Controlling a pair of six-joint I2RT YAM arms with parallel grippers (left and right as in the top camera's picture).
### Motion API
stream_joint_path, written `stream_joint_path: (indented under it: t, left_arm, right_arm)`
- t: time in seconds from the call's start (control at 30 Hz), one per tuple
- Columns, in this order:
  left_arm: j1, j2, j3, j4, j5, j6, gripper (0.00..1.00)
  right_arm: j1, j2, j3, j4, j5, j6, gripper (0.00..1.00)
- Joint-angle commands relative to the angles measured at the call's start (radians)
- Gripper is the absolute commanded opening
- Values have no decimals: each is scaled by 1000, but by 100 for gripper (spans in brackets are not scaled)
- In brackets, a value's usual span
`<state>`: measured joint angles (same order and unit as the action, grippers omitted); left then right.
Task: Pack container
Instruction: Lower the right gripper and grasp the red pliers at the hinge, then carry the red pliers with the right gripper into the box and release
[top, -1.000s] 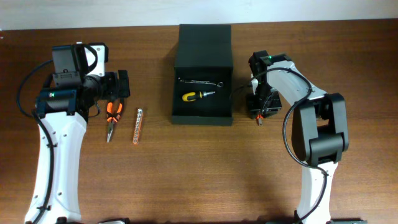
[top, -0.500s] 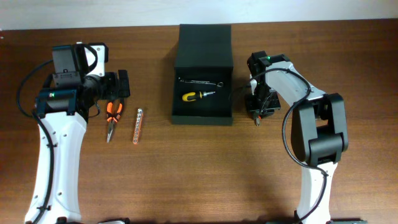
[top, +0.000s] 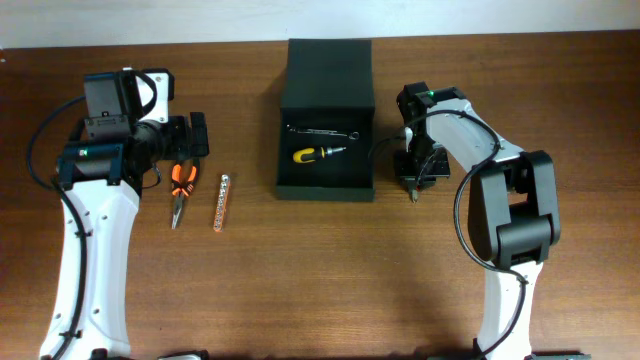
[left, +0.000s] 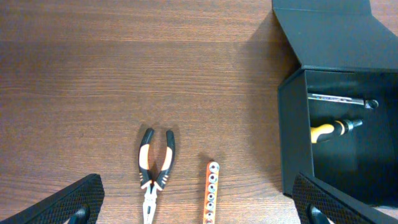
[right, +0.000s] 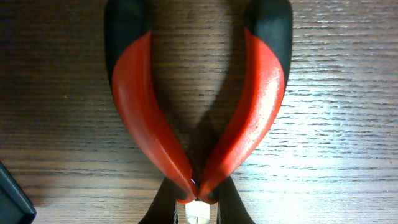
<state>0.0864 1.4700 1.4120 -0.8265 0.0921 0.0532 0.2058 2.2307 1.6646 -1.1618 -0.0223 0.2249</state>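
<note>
The container (top: 328, 75) sits open at the middle of the table (top: 320, 290), a screwdriver (top: 318, 153) already inside. Just beside it, the right hand (top: 413, 180) has snapped together, pinching the red pliers (right: 140, 106) near their joint, so a lift into the box looks next. The left hand (top: 193, 138) stays spread wide. The pinch itself is cut off at the wrist view's bottom edge.

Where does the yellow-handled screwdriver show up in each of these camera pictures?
Overhead: the screwdriver lies inside the container, just above the picture's centre.
Left wrist: the screwdriver is at the right edge, inside the same container.
Right wrist: not in it; red-handled pliers fill the view.
Shared landmark: the container's open lid, seen overhead and from the left wrist.
</note>
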Motion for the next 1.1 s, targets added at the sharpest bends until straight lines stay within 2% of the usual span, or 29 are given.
stream_joint_path:
  t: [0.0, 0.33, 0.9, 1.0, 1.07]
  left_arm:
    - [3, 5, 19, 1, -7, 16, 99]
    - [3, 5, 19, 1, -7, 16, 99]
    - [3, 5, 19, 1, -7, 16, 99]
    - [3, 5, 19, 1, -7, 16, 99]
    - [3, 5, 19, 1, -7, 16, 99]
  right_arm:
    - [-3, 57, -38, 40, 39, 20, 4]
    - [-30, 29, -17, 40, 39, 16, 4]
    - [-37, -250, 92, 36, 39, 16, 4]
    - [-29, -305, 106, 37, 35, -43, 4]
    - [-10, -343, 114, 36, 35, -131, 4]
